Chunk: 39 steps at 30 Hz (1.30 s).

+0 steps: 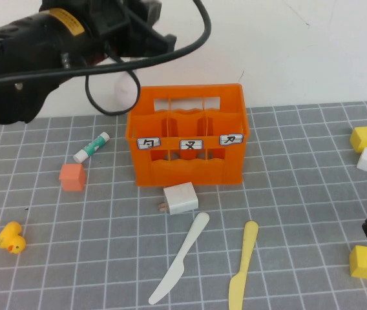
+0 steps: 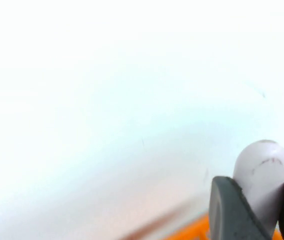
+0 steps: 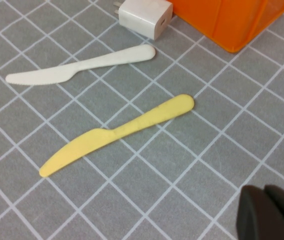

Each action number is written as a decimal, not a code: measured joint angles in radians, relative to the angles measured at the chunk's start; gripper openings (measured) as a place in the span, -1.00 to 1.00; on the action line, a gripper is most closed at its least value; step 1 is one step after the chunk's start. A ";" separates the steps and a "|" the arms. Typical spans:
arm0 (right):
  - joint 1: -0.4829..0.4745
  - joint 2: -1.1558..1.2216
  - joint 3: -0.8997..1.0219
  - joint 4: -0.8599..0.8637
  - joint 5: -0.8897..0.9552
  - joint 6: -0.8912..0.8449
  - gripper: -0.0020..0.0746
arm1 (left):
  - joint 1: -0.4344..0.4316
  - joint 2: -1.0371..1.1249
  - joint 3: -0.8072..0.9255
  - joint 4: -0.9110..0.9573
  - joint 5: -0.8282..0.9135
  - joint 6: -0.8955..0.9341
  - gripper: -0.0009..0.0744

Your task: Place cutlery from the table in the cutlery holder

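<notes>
Nearest the robot, on the grey gridded table (image 1: 93,258), a white plastic knife (image 1: 178,259) and a yellow plastic knife (image 1: 242,266) lie side by side, still waiting, with the right gripper (image 3: 272,212) parked low beside them, fingers pressed together on nothing. Behind a white charger block (image 1: 181,197) stands the orange slotted crate (image 1: 190,135). Above its far left corner the left gripper (image 2: 257,200) clamps the pale pink spoon (image 2: 262,172), seemingly poised to drop it in.
</notes>
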 joint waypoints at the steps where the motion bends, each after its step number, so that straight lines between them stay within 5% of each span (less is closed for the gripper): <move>1: 0.000 0.000 0.000 0.000 0.000 0.000 -0.95 | 0.000 0.005 0.000 -0.001 -0.021 0.000 -0.50; 4: 0.000 0.000 0.000 0.000 0.000 0.000 -0.95 | 0.000 0.018 0.000 -0.002 -0.070 0.000 -0.51; 7: 0.000 0.000 0.000 0.000 0.000 -0.001 -0.95 | 0.000 0.045 0.000 -0.002 -0.115 -0.002 -0.83; 11: 0.000 0.000 0.000 0.000 0.000 -0.002 -0.95 | 0.002 0.097 0.000 -0.002 -0.171 -0.002 -0.95; 39: 0.000 0.000 0.000 0.000 0.017 -0.002 -0.95 | 0.002 0.158 0.002 -0.002 -0.120 0.002 -0.97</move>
